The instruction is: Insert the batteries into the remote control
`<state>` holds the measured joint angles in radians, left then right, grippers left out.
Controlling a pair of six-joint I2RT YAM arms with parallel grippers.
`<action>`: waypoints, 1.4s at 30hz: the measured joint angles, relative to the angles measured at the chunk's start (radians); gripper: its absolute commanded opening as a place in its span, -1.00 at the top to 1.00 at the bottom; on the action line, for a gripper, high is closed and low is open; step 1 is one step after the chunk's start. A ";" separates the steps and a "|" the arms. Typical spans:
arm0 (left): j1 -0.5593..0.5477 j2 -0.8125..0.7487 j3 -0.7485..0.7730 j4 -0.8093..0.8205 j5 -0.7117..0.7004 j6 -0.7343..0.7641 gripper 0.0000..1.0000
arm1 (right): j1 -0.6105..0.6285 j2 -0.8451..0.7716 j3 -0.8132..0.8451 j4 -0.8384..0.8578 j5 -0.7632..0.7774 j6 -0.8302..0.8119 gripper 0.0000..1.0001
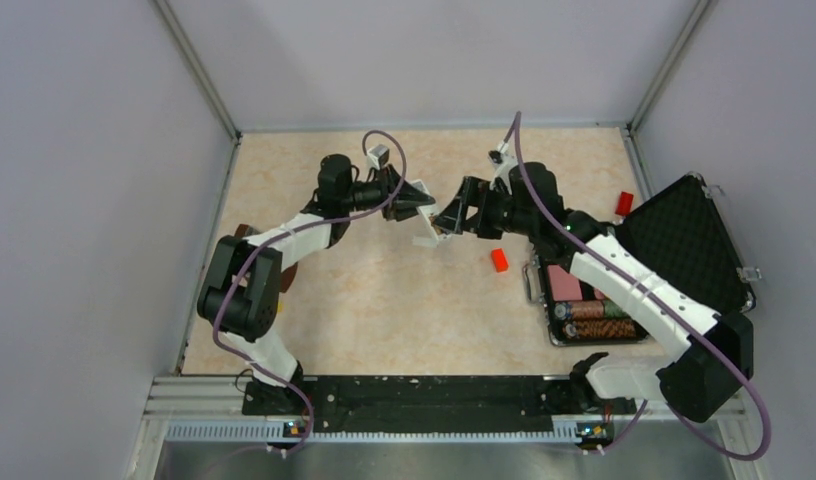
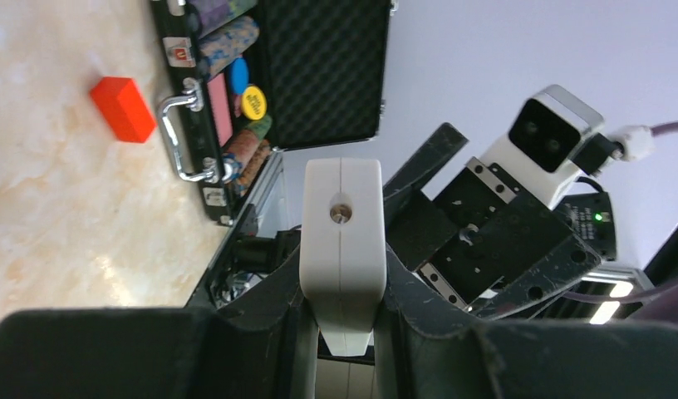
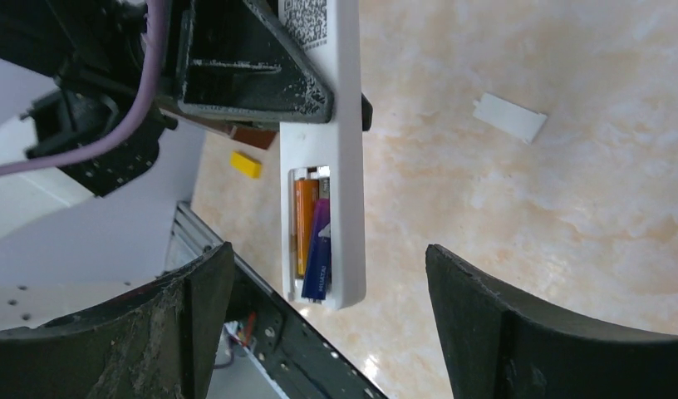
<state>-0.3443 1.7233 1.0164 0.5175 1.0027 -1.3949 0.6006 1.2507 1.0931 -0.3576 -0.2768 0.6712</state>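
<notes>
My left gripper point(image 1: 416, 203) is shut on the white remote control point(image 1: 427, 238) and holds it above the table. In the left wrist view the remote's end point(image 2: 341, 241) sits clamped between my fingers. In the right wrist view the remote point(image 3: 344, 125) shows its back with the compartment open. The orange-brown battery point(image 3: 304, 224) and the dark purple battery point(image 3: 319, 253) lie side by side in it, the purple one slightly slanted. My right gripper point(image 3: 329, 278) is open and empty, its fingers to either side of the remote's battery end without touching it, close to the left gripper point(image 1: 452, 218).
A small loose white plate point(image 3: 508, 116) lies on the table beyond the remote. A yellow bar point(image 3: 246, 165) lies near the left arm. A red block point(image 1: 499, 260) lies beside the open black case point(image 1: 684, 240) of chips at the right; another red block point(image 1: 624, 203) lies behind it.
</notes>
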 measured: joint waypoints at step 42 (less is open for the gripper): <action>0.000 0.021 -0.063 0.535 -0.129 -0.589 1.00 | -0.001 -0.101 -0.092 0.357 0.128 0.334 0.28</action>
<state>-0.3443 1.7439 0.9535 1.0523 0.8734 -1.9842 0.5995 1.1492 1.0012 -0.0006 -0.1490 1.0054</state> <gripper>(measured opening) 0.290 0.387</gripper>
